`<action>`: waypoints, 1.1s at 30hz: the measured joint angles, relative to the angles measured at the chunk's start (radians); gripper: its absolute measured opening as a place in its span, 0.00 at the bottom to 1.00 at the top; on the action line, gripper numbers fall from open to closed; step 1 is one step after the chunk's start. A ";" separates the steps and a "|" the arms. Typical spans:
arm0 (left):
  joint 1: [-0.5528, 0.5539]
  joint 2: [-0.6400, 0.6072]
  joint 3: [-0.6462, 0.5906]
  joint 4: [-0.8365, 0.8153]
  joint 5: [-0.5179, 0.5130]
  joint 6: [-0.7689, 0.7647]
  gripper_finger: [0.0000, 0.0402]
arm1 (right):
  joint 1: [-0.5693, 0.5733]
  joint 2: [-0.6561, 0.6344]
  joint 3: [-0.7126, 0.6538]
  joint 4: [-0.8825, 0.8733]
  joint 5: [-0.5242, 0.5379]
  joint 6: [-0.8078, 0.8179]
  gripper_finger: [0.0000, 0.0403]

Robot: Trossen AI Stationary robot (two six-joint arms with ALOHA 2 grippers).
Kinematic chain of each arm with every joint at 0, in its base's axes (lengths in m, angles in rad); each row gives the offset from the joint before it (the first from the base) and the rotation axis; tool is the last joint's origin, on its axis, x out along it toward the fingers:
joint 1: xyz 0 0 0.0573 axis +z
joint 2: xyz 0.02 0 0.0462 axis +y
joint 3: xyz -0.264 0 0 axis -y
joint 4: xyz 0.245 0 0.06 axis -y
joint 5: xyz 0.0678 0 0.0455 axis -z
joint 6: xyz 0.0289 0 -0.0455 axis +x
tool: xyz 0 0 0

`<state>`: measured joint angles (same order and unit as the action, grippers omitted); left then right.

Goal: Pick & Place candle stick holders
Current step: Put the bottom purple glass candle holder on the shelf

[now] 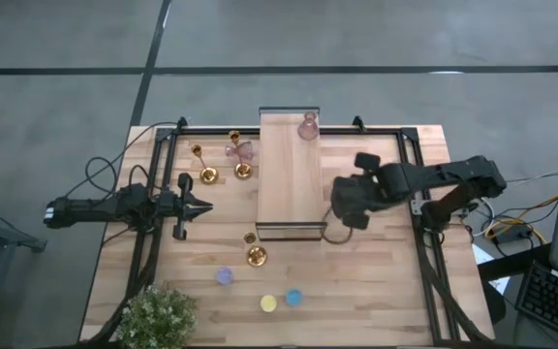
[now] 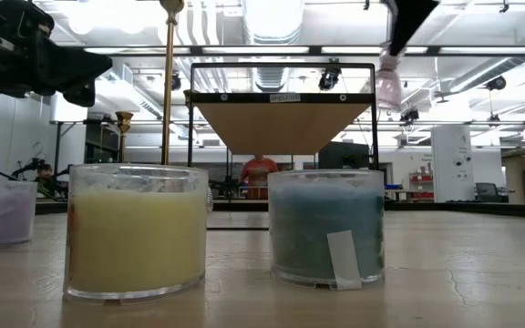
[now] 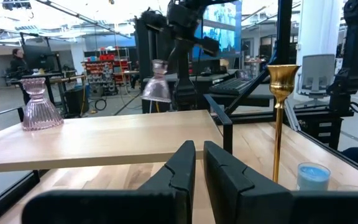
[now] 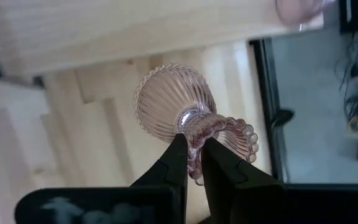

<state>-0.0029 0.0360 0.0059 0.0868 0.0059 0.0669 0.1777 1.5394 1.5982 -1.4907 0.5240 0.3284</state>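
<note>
Right gripper point(image 4: 193, 163) points steeply down near the wooden block point(image 1: 289, 174), clamped on a pink holder's point(image 4: 191, 115) neck beside it; left gripper point(image 3: 199, 163), closed and empty, points at the block

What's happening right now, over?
Right gripper shut on pink holder, beside wood block. Left gripper shut, empty, waiting. Nothing in the way.

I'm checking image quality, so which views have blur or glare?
Left wrist view: the pink holder carried by the right gripper is motion-blurred. Low view: ceiling lights glare, and the yellow cup looms large. Right wrist view: the far pink holder is out of focus.
</note>
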 joint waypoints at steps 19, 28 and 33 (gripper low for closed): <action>0.000 0.000 0.000 0.000 0.000 0.000 0.09 | -0.241 0.286 0.419 0.081 -0.006 -0.582 0.07; 0.000 0.000 0.000 -0.001 0.000 0.000 0.09 | -0.302 0.434 0.591 -0.056 -0.037 -0.621 0.07; 0.000 0.000 0.000 -0.001 0.000 0.000 0.09 | -0.318 0.491 0.648 -0.085 -0.106 -0.628 0.07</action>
<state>-0.0029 0.0362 0.0059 0.0856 0.0059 0.0669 -0.1406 2.0308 2.2459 -1.5762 0.4175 -0.2993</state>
